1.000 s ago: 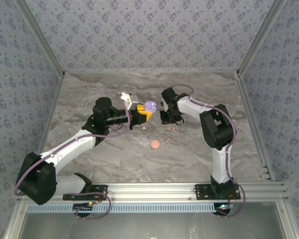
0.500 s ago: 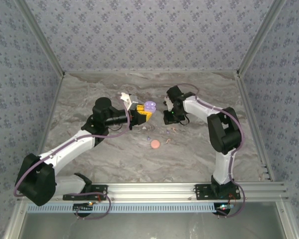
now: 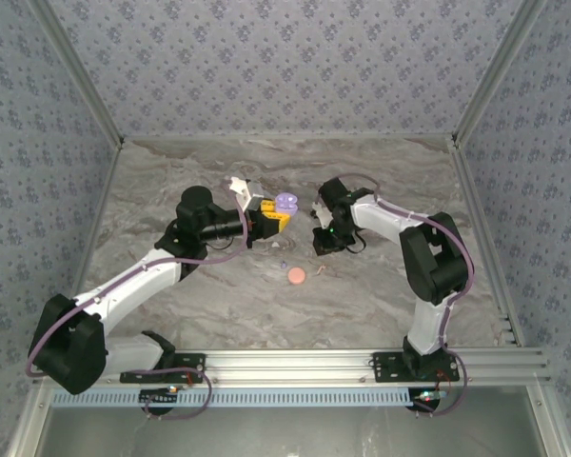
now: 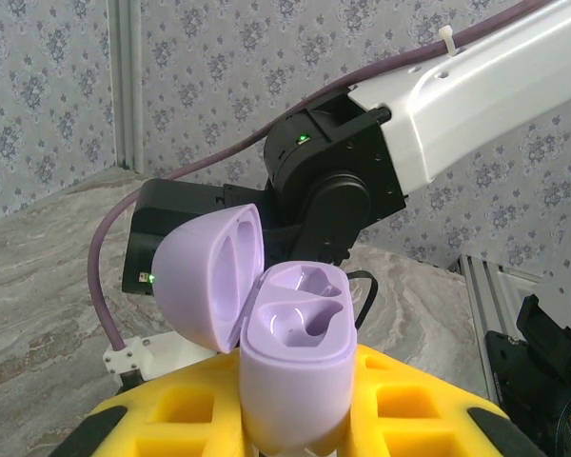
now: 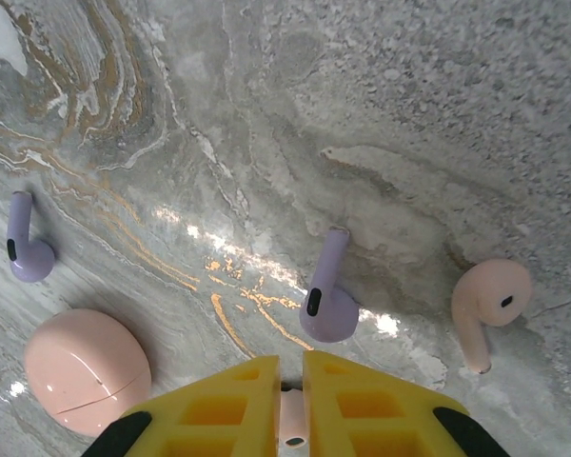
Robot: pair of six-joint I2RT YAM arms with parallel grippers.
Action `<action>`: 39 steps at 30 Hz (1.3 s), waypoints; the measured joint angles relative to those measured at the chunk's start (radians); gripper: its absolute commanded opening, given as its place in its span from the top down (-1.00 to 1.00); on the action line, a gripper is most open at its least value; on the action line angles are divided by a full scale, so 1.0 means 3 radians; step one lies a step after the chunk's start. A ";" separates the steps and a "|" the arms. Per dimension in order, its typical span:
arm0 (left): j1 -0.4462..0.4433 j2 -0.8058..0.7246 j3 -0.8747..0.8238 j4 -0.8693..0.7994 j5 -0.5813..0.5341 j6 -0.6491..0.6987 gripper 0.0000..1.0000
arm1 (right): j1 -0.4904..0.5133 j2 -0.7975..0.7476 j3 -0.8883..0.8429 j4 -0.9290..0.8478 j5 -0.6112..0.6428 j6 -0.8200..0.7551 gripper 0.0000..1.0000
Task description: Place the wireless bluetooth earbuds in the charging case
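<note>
Centrally, the left gripper point(image 3: 269, 217) presents the lavender charging case point(image 4: 295, 381), its yellow fingers point(image 4: 409, 409) pressed against the case's lower body on both sides. The lid point(image 4: 205, 281) stands hinged open to the left, exposing two moulded wells. Right gripper point(image 5: 290, 376): fingers nearly together, holding nothing, low over the table point(image 3: 171, 181), where a pale earbud shows through the narrow gap. Loose on the marbled surface just ahead of those fingers lies one lavender earbud point(image 5: 325, 297), with a pale pink earbud point(image 5: 485, 303) to its right. A second lavender earbud point(image 5: 24, 249) lies well to the left, and a closed pink case point(image 5: 86, 369) lies beside the left finger. Markings: each loose earbud bears a small dark oval spot; lettering, if any, is too small to read. Clearance: in the overhead view the two grippers sit near each other at mid-table, apart. Bare surface extends on all sides to the patterned walls point(image 3: 285, 67) and to the aluminium rail point(image 3: 295, 362) at the near edge
</note>
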 measured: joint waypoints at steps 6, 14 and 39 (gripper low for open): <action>0.0000 0.0000 0.0000 0.0000 0.0000 -0.0001 0.56 | 0.0009 0.0107 0.0000 0.0014 0.0052 0.0014 0.67; 0.0000 0.0000 0.0000 0.0000 0.0000 0.0000 0.56 | 0.0010 0.0263 0.0095 0.0025 0.0181 0.0078 0.69; 0.0000 0.0000 0.0000 -0.0001 -0.0001 0.0000 0.56 | -0.0078 0.0726 0.0799 -0.0043 0.0458 0.0240 0.67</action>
